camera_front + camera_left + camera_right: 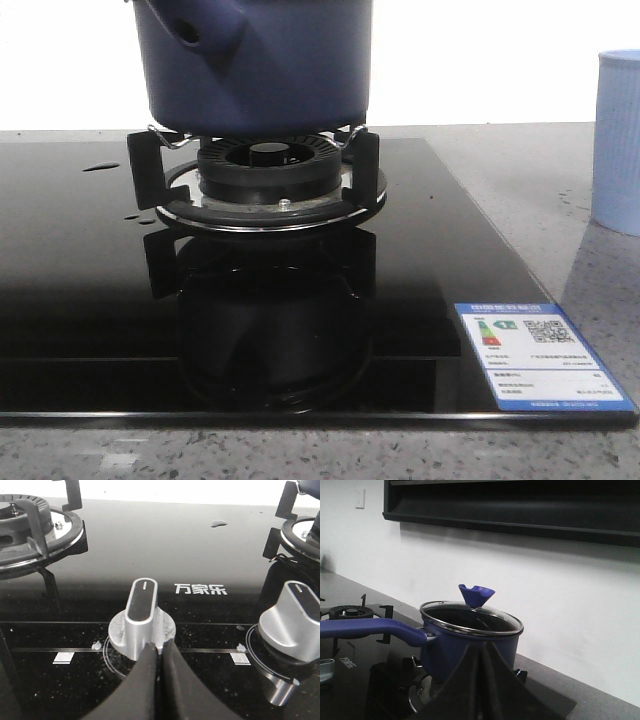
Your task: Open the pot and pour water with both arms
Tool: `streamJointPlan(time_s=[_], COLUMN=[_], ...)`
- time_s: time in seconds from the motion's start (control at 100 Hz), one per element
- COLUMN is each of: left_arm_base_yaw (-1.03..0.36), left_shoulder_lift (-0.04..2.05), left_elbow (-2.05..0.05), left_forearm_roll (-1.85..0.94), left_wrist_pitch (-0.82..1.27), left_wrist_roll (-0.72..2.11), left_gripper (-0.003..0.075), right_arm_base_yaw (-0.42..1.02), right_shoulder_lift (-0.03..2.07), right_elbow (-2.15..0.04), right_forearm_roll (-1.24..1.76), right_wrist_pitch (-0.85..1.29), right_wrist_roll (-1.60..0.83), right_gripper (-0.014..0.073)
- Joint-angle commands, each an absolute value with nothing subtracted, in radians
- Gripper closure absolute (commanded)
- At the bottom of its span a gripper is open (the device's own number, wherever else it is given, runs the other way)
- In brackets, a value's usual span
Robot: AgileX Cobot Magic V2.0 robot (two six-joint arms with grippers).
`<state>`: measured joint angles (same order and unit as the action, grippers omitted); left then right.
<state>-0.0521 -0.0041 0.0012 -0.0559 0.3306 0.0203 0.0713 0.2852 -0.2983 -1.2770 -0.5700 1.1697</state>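
The dark navy pot [255, 65] sits on the burner grate at the top middle of the front view, its side stub with a round hole [192, 32] facing the camera. In the right wrist view the pot [442, 652] carries a glass lid [470, 619] with a blue knob [476, 594] and a long blue handle [370, 627]. My right gripper [481, 647] is shut and empty, level with the pot's side and short of it. My left gripper [159, 647] is shut with its tips just in front of a silver stove knob [141, 615]. Neither gripper shows in the front view.
A pale blue ribbed cup [618, 140] stands on the grey counter at the right. A label sticker [540, 355] lies on the black glass hob [80, 260]. A second silver knob [295, 622], another burner [30, 530] and water drops [218, 523] are near the left gripper.
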Motion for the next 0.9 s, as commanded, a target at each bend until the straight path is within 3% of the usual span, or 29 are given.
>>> streamJointPlan(time_s=[0.0,0.35,0.65,0.72,0.89], left_arm_base_yaw=[-0.052,-0.052,-0.052,-0.052,-0.052], left_shoulder_lift=[-0.03,-0.03,-0.03,-0.03,-0.03], left_elbow=[0.033,0.033,0.033,0.033,0.033], left_forearm_roll=[-0.069,-0.069,-0.069,-0.069,-0.069], left_wrist_pitch=[0.288,0.288,0.288,0.288,0.288], left_wrist_roll=[0.01,0.01,0.01,0.01,0.01], left_gripper=[0.0739,0.0739,0.0739,0.0739,0.0739], right_arm_base_yaw=[0.063,0.063,0.063,0.063,0.063], right_shoulder_lift=[0.294,0.294,0.296,0.296,0.298], right_elbow=[-0.322,-0.322,-0.292,-0.28,-0.271], right_forearm_roll=[-1.247,-1.247,-1.222,-1.066,-0.477], right_wrist_pitch=[-0.581,-0.581,-0.41,-0.375,-0.321], right_wrist_roll=[1.17,1.17,1.153,0.991,0.319], right_gripper=[0.066,0.066,0.066,0.066,0.066])
